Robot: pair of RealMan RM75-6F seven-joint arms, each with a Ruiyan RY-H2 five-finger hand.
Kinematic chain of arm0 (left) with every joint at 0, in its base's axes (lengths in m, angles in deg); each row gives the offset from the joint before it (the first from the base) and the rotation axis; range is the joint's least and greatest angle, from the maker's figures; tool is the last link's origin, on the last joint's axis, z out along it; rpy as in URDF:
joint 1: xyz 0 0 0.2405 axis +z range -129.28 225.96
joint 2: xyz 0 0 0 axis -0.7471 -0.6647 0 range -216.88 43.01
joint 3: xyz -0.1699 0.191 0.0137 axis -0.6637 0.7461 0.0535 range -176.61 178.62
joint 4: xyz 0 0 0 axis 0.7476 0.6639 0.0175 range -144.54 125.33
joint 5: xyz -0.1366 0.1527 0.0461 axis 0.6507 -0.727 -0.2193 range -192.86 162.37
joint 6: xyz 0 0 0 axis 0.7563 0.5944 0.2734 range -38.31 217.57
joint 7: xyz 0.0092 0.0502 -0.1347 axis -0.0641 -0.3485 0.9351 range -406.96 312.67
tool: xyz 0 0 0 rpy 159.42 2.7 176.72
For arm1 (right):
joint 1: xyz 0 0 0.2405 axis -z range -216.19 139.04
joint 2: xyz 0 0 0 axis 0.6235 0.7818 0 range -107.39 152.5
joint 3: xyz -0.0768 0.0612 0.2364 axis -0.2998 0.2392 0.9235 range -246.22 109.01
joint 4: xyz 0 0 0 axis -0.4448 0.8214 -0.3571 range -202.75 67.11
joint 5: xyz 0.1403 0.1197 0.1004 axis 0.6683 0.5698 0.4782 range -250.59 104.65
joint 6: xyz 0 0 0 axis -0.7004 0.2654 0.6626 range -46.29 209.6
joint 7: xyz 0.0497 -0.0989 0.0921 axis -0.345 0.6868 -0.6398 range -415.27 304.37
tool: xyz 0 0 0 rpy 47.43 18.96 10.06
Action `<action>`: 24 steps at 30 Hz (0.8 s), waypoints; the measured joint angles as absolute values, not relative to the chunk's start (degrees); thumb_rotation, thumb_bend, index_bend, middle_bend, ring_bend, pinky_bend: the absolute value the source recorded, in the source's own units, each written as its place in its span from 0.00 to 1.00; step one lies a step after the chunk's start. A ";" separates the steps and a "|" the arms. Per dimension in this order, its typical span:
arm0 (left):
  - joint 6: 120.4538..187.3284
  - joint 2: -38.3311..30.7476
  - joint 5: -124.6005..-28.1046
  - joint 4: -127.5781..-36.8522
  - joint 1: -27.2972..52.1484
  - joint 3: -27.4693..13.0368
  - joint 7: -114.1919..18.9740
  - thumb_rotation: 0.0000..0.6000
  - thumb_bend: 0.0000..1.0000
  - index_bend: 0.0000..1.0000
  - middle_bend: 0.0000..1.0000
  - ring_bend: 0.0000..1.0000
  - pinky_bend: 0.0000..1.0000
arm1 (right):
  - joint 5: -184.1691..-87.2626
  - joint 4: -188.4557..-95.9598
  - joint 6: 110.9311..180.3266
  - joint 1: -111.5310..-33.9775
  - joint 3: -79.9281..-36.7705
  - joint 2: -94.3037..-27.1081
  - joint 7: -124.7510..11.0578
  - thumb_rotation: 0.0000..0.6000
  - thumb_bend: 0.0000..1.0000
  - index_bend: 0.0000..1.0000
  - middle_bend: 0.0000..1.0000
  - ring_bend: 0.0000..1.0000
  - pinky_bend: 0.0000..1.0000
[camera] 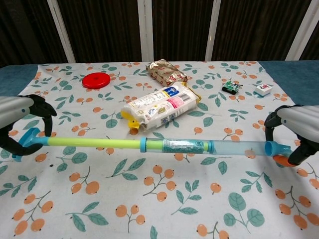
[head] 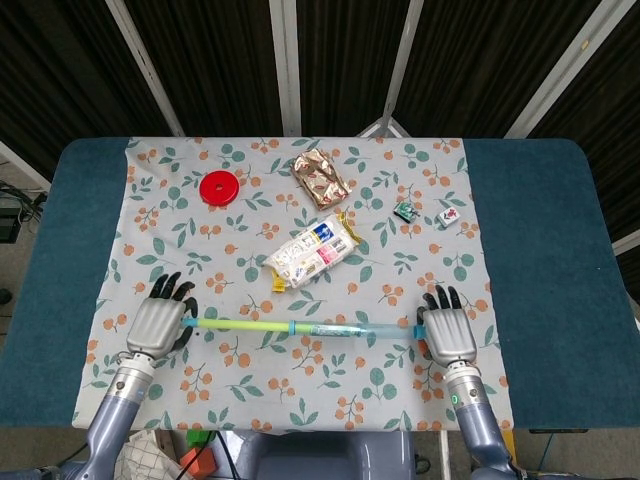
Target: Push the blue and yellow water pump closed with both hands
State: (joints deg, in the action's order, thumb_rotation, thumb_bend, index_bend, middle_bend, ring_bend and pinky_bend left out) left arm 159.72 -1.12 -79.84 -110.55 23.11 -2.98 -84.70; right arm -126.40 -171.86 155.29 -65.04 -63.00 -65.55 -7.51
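The water pump (head: pixel 300 327) lies across the near part of the flowered cloth. Its yellow rod (camera: pixel 94 143) points left and its clear blue tube (camera: pixel 219 147) points right. About half of the rod sits inside the tube. My left hand (head: pixel 160 322) cups the blue handle end (camera: pixel 27 142), with fingers spread and arched over it. My right hand (head: pixel 450 335) cups the tube's open end (camera: pixel 271 148) in the same way, its dark fingers (camera: pixel 271 119) curved above it. Neither hand is closed tight around the pump.
A white snack packet (head: pixel 310 252) lies just beyond the pump's middle. Farther back are a brown foil packet (head: pixel 320 178) and a red disc (head: pixel 218 187). At the right are a small green toy (head: pixel 405 211) and a white tile (head: pixel 449 216). Something orange (camera: pixel 281 160) lies under my right hand.
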 measured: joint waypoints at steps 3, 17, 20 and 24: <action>159.54 0.31 -79.32 -110.78 22.28 -3.53 -85.77 1.00 0.58 0.58 0.17 0.00 0.00 | -126.29 -172.50 155.65 -65.30 -63.10 -65.66 -7.07 1.00 0.39 0.68 0.21 0.00 0.00; 160.27 5.36 -76.85 -111.64 19.90 -4.68 -90.30 1.00 0.58 0.58 0.17 0.00 0.00 | -127.30 -175.82 157.18 -65.78 -63.89 -65.23 -6.10 1.00 0.39 0.68 0.22 0.00 0.00; 160.56 6.53 -76.31 -111.32 19.56 -4.63 -90.96 1.00 0.58 0.58 0.17 0.00 0.00 | -127.56 -176.58 157.44 -65.83 -64.16 -64.93 -6.04 1.00 0.39 0.68 0.22 0.00 0.00; 160.96 7.78 -75.98 -110.94 19.19 -4.53 -91.48 1.00 0.58 0.58 0.17 0.00 0.00 | -127.79 -176.97 157.60 -65.89 -64.54 -64.81 -6.07 1.00 0.39 0.68 0.22 0.00 0.00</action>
State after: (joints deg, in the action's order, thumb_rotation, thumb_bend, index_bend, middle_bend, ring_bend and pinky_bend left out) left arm 160.96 7.78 -75.98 -110.94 19.19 -4.53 -91.48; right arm -127.79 -176.97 157.60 -65.89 -64.54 -64.81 -6.07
